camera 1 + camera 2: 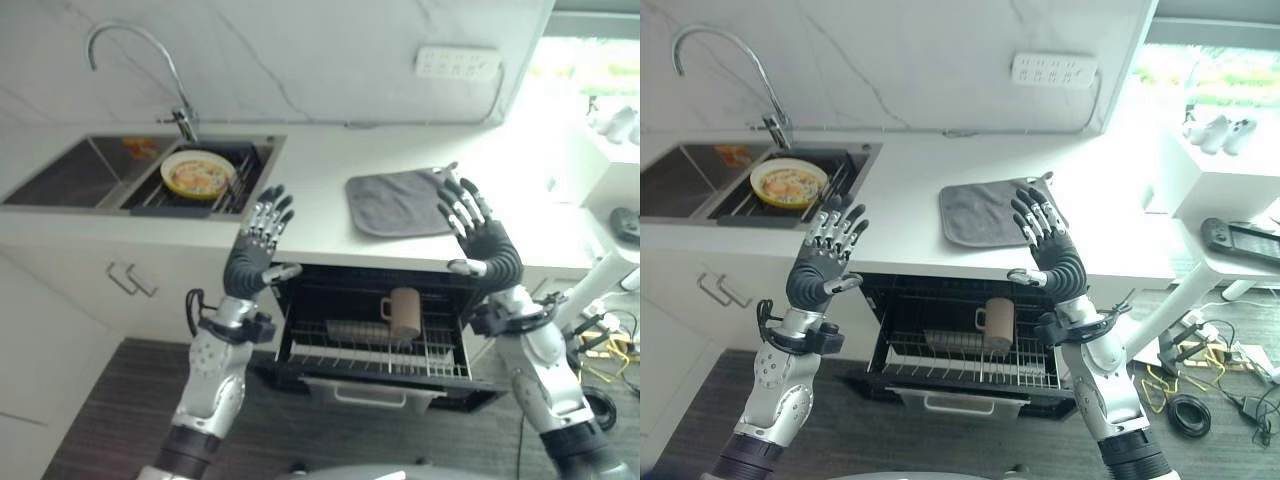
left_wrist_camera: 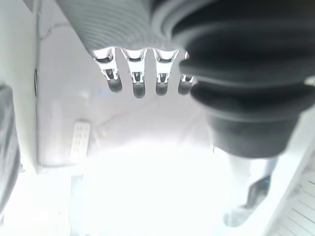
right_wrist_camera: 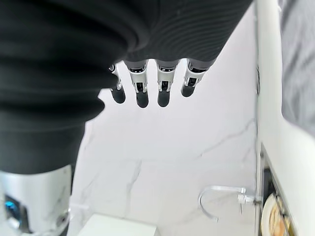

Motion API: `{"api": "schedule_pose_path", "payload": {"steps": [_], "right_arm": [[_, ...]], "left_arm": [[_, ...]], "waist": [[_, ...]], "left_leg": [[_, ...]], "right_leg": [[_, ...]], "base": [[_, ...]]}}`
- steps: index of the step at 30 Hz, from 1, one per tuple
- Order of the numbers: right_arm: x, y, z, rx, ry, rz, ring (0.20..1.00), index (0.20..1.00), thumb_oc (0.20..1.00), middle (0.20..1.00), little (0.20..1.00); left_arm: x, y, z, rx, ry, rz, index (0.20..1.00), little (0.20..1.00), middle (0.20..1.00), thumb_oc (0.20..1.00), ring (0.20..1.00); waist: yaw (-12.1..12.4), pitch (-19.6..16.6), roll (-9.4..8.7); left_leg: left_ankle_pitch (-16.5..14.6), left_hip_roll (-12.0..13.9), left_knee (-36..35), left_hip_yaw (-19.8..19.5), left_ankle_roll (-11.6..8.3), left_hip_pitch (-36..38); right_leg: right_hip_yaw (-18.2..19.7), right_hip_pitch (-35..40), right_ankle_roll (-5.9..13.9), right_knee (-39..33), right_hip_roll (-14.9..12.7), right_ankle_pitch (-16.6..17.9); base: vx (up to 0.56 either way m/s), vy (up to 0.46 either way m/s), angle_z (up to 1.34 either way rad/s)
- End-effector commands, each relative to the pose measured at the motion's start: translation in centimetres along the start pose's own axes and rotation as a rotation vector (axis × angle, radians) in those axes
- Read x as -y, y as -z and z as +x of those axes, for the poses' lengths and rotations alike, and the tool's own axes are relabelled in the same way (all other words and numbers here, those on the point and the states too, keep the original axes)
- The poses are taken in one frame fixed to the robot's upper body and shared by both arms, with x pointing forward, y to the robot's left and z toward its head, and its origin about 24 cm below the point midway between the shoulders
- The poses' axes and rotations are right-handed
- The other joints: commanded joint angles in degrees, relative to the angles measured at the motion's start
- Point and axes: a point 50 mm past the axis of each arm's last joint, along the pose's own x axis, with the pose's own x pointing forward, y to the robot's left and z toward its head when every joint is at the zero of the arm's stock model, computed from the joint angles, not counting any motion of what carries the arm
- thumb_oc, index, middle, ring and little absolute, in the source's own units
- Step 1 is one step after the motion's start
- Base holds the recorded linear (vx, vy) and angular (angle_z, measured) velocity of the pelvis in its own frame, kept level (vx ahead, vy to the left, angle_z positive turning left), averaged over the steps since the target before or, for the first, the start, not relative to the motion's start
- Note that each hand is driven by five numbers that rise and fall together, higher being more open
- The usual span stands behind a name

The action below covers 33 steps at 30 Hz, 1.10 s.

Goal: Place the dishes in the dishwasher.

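A yellow patterned plate [image 1: 198, 174] lies on a rack in the sink [image 1: 60, 180]. Below the counter the dishwasher [image 1: 380, 345] stands open, its wire rack pulled out with a brown mug [image 1: 404, 312] and a flat grey dish [image 1: 355, 331] in it. My left hand [image 1: 262, 240] is raised in front of the counter edge, to the right of the sink, fingers straight and empty. At the right, my right hand [image 1: 478, 230] is held up the same way, open, over the near edge of the grey mat [image 1: 397, 201].
A curved tap [image 1: 135, 50] rises behind the sink. A white power strip [image 1: 457, 62] is fixed to the marble wall. White cabinet handles [image 1: 130, 280] sit left of the dishwasher. A side table [image 1: 1230, 215] with a black controller stands at the right.
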Motion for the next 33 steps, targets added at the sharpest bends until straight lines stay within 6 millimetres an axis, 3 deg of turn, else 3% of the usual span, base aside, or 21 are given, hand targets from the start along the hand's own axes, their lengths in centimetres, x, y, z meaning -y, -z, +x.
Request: {"api": "schedule_pose_path", "payload": {"steps": [1,4,10,11,22,24,25,26,27,29,31,32,33], "right_arm": [[-0.1,-2.8,1.4,0.186,-0.007,-0.047,1.000,1.000,1.000,1.000,1.000],[0.3,-2.9,1.5,0.203,0.026,-0.047,1.000,1.000,1.000,1.000,1.000],[1.1,-3.1,1.0,0.201,0.061,-0.071,1.000,1.000,1.000,1.000,1.000],[3.1,-2.9,-0.2,0.142,0.053,-0.017,1.000,1.000,1.000,1.000,1.000],[3.1,-2.2,0.1,0.099,0.145,-0.039,1.000,1.000,1.000,1.000,1.000],[3.3,-1.8,-0.4,0.073,0.175,-0.030,1.000,1.000,1.000,1.000,1.000],[3.6,-2.1,-0.8,0.072,0.187,-0.056,1.000,1.000,1.000,1.000,1.000],[3.9,-2.4,-1.1,0.084,0.208,-0.083,1.000,1.000,1.000,1.000,1.000],[4.1,-2.6,-1.0,0.092,0.217,-0.097,1.000,1.000,1.000,1.000,1.000],[4.4,-3.0,-0.2,0.120,0.203,-0.100,1.000,1.000,1.000,1.000,1.000],[4.8,-3.8,0.2,0.143,0.187,-0.139,1.000,1.000,1.000,1.000,1.000],[4.9,-4.0,0.2,0.146,0.183,-0.146,1.000,1.000,1.000,1.000,1.000],[5.7,-6.1,1.1,0.177,0.164,-0.219,1.000,1.000,1.000,1.000,1.000]], "left_arm": [[-0.9,-1.7,1.9,0.109,0.026,0.004,1.000,1.000,1.000,1.000,1.000],[-0.7,-1.3,2.0,0.089,0.022,0.063,1.000,1.000,1.000,1.000,1.000],[-1.2,-2.5,1.9,0.124,0.045,0.185,1.000,1.000,1.000,1.000,1.000],[-1.5,-1.2,2.3,0.005,0.010,0.101,1.000,1.000,1.000,1.000,1.000],[-2.4,-0.8,1.0,-0.051,-0.068,0.074,1.000,1.000,1.000,1.000,1.000],[-2.6,-0.6,0.6,-0.063,-0.081,0.069,1.000,1.000,1.000,1.000,1.000],[-2.4,-0.7,1.0,-0.051,-0.052,0.052,1.000,1.000,1.000,1.000,1.000],[-2.2,-0.6,1.4,-0.045,-0.024,0.039,1.000,1.000,1.000,1.000,1.000],[-2.0,-0.6,1.6,-0.039,-0.016,0.033,1.000,1.000,1.000,1.000,1.000],[-1.6,-0.7,1.8,-0.016,-0.029,0.042,1.000,1.000,1.000,1.000,1.000],[-1.6,-1.1,1.9,0.003,-0.026,0.084,1.000,1.000,1.000,1.000,1.000],[-1.6,-1.1,1.9,0.006,-0.024,0.089,1.000,1.000,1.000,1.000,1.000],[-1.6,-1.6,2.2,0.030,0.007,0.135,1.000,1.000,1.000,1.000,1.000]], "waist": [[0.72,2.76,-1.22],[0.36,2.10,-1.21],[-0.24,2.12,-0.63],[0.58,5.61,-2.00],[2.53,3.99,-1.91],[1.82,3.89,-1.93],[0.58,4.32,-2.21],[-0.39,4.84,-2.89],[-0.78,5.26,-3.22],[-0.11,7.06,-2.98],[-0.64,7.87,-1.55],[-0.76,7.79,-1.33],[-1.87,8.77,0.05]], "left_leg": [[-3.71,1.23,0.38,3.23,-0.02,3.49],[-4.19,1.16,0.27,3.06,-0.10,4.08],[-4.70,1.19,0.64,2.74,0.18,4.77],[-5.94,-8.54,3.89,-4.71,4.90,-3.27],[-5.97,-9.56,1.76,-6.99,5.74,-1.03],[-6.89,-9.65,3.80,-5.39,5.56,-1.34],[-8.20,-8.99,7.93,0.06,5.33,-2.68],[-8.81,-6.75,11.44,4.53,4.75,-3.98],[-10.34,-5.11,14.19,4.87,3.98,-4.41],[-8.28,-1.43,18.07,1.04,2.90,-6.40],[-3.09,4.61,14.65,-1.11,0.77,-5.17],[-2.13,5.48,13.98,-1.24,0.42,-5.19],[1.07,10.68,10.38,-3.62,-2.02,-4.38]], "right_leg": [[-2.68,1.43,-1.03,3.18,-0.42,-4.45],[-1.59,1.77,-0.92,2.61,-0.08,-4.15],[-0.50,1.79,-1.34,3.47,0.10,-4.90],[3.33,-5.70,-4.78,11.58,7.81,-8.71],[3.57,-3.09,-4.98,8.31,8.25,-8.06],[3.72,-3.04,-5.38,8.72,8.56,-8.49],[1.54,-3.30,-5.54,9.62,7.69,-8.69],[-0.24,-3.76,-5.74,10.41,6.40,-8.68],[-0.52,-3.76,-5.62,11.34,5.61,-9.53],[-0.08,-6.29,-6.29,15.36,4.05,-9.87],[1.26,-9.35,-5.81,19.90,2.38,-11.88],[1.46,-9.98,-5.78,20.37,2.22,-11.97],[3.93,-14.18,-4.41,25.53,-0.72,-13.53]], "base": [[0.08,-0.051,-0.16],[0.06,-0.058,-0.14],[0.05,-0.004,-0.02],[0.02,0.040,-0.02],[-0.03,-0.020,0.03],[-0.01,-0.004,0.11],[-0.12,0.112,0.14],[-0.13,0.195,0.60],[-0.21,0.263,1.40],[-0.20,0.425,1.02],[-0.11,0.615,-0.74],[-0.21,1.082,-0.79],[-0.24,1.332,-0.42]]}}
